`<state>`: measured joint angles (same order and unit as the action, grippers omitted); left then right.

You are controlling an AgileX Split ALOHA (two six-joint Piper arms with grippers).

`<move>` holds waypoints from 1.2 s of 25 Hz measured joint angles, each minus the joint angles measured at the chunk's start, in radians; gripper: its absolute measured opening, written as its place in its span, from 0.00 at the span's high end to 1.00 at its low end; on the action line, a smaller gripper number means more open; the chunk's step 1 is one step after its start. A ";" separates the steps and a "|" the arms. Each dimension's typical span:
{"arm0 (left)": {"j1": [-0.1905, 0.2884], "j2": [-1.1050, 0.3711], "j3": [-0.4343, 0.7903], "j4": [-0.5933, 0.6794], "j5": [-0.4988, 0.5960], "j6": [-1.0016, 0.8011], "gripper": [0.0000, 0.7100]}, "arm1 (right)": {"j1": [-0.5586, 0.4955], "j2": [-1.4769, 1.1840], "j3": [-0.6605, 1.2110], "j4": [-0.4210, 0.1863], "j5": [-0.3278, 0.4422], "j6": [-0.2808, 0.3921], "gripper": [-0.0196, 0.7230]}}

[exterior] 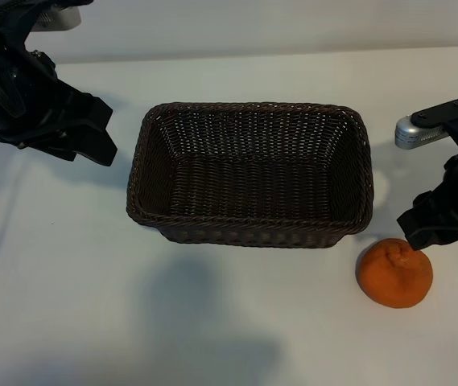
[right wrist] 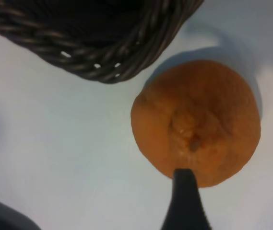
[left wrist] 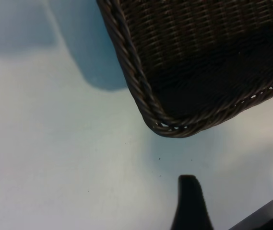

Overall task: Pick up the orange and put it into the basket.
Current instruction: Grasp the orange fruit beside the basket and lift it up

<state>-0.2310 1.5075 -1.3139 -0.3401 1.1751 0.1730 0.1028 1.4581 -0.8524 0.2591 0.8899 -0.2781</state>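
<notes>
On the white table (exterior: 68, 322): round bright-orange fruit (exterior: 394, 273) sits at 4 o'clock from the brown woven wicker basket (exterior: 250, 227).
Right gripper (exterior: 430, 233): open above the fruit, ready to grab.
Left gripper (exterior: 92, 133): open, parked at 10 o'clock.

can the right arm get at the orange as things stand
Probably yes. The right gripper hangs just above the orange with its fingers spread, and nothing lies between them. The basket sits close beside the fruit but apart from it, leaving room around it.
</notes>
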 joint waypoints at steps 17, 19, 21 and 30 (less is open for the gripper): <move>0.000 0.000 0.000 0.000 0.000 0.000 0.27 | 0.075 0.006 0.065 0.017 -0.107 -0.022 0.31; 0.000 0.000 0.000 0.000 0.000 0.000 0.27 | 0.076 0.019 0.066 0.017 -0.111 -0.022 0.31; 0.000 0.000 0.000 0.000 0.000 0.000 0.27 | 0.076 0.040 0.066 0.018 -0.116 -0.022 0.31; 0.000 0.000 0.000 0.000 0.000 0.000 0.27 | 0.076 0.127 0.066 0.034 -0.138 -0.023 0.31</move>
<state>-0.2310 1.5075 -1.3139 -0.3401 1.1751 0.1730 0.1788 1.5848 -0.7862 0.2934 0.7514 -0.3012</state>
